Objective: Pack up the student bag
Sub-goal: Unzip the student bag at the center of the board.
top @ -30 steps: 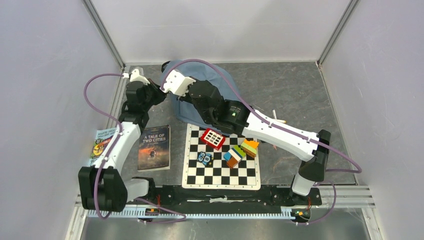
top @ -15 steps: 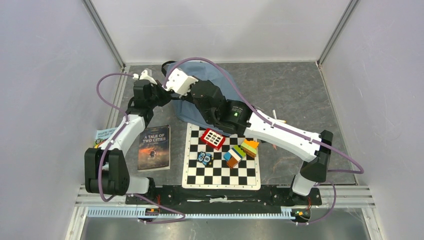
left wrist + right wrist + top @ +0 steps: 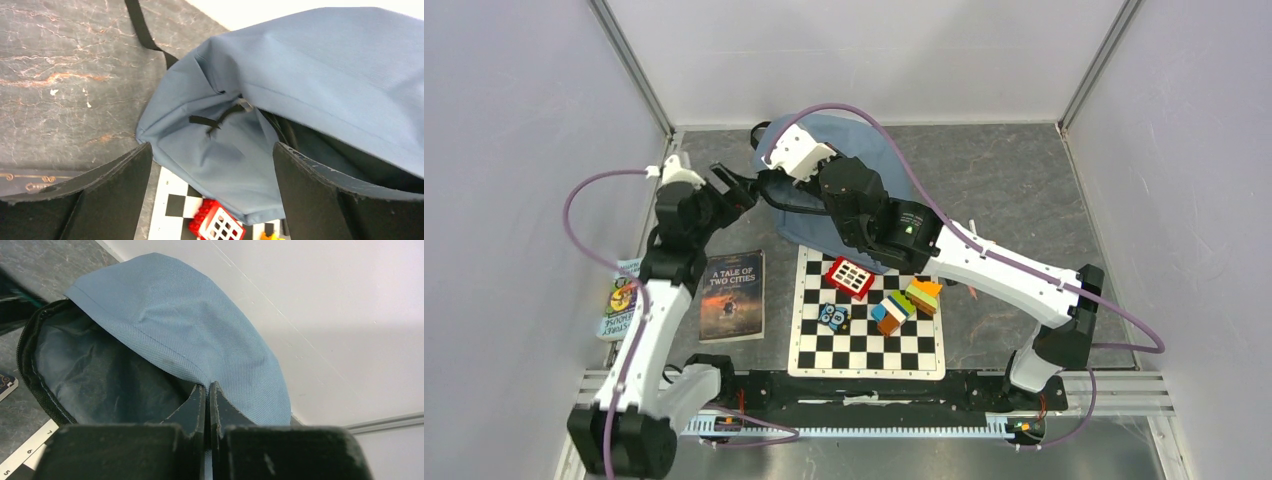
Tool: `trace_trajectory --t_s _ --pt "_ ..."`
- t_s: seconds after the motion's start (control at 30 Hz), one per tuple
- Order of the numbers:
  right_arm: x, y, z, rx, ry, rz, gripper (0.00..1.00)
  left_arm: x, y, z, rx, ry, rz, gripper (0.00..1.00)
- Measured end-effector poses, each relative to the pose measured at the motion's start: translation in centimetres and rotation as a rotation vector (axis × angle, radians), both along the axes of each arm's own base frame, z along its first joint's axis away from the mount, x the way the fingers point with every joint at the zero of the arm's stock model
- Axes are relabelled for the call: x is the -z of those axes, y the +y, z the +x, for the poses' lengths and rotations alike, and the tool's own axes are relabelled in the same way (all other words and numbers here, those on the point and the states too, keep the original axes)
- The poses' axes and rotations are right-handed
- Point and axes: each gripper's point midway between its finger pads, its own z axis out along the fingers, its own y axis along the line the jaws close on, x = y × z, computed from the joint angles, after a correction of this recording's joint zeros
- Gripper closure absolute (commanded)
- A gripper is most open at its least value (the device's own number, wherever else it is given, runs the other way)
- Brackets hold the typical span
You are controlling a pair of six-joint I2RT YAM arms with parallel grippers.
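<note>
The student bag (image 3: 864,150), dusty-blue fabric with a black strap, lies at the back centre of the table. My right gripper (image 3: 207,387) is shut on the edge of its blue flap (image 3: 200,325) and holds it up, so the dark lined inside (image 3: 100,370) shows. In the top view the right gripper (image 3: 771,190) is at the bag's left side. My left gripper (image 3: 734,185) is just left of the bag. It (image 3: 211,150) is open with nothing between the fingers, and the bag's front (image 3: 320,65) lies below it.
A chessboard (image 3: 869,345) lies in front of the bag with a red block (image 3: 850,277), a small blue toy (image 3: 832,317) and coloured blocks (image 3: 906,302) on it. A dark book (image 3: 732,295) and a second book (image 3: 619,300) lie to the left. A pencil (image 3: 979,240) lies beside the right arm.
My left gripper has opened and drawn back left, away from the bag. The right gripper stays shut on the flap and has shifted slightly right.
</note>
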Motion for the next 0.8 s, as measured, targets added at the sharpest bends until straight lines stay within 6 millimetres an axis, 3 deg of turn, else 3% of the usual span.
trace_trajectory --t_s 0.1,0.23,0.43,0.5,0.7,0.8 --pt "0.0 -0.2 0.0 0.014 0.001 0.008 1.0 -2.2 0.1 -3.0 -0.014 -0.077 -0.045 0.03" --pt "0.0 -0.2 0.0 0.018 0.006 0.02 1.0 -3.4 -0.2 -6.2 -0.014 -0.119 -0.108 0.0" --pt "0.4 -0.1 0.0 0.019 0.015 0.032 1.0 -5.3 -2.4 -8.3 0.087 -0.149 -0.235 0.0" --pt "0.4 0.0 0.0 0.017 0.017 0.038 1.0 -4.7 -3.1 -8.2 0.115 -0.125 -0.271 0.0" --pt "0.5 0.1 -0.1 0.008 0.023 0.05 1.0 0.7 -5.0 -7.1 0.164 0.055 -0.373 0.0" --pt "0.6 0.2 -0.1 0.002 0.025 0.05 1.0 2.2 -5.4 -7.0 0.171 0.106 -0.404 0.0"
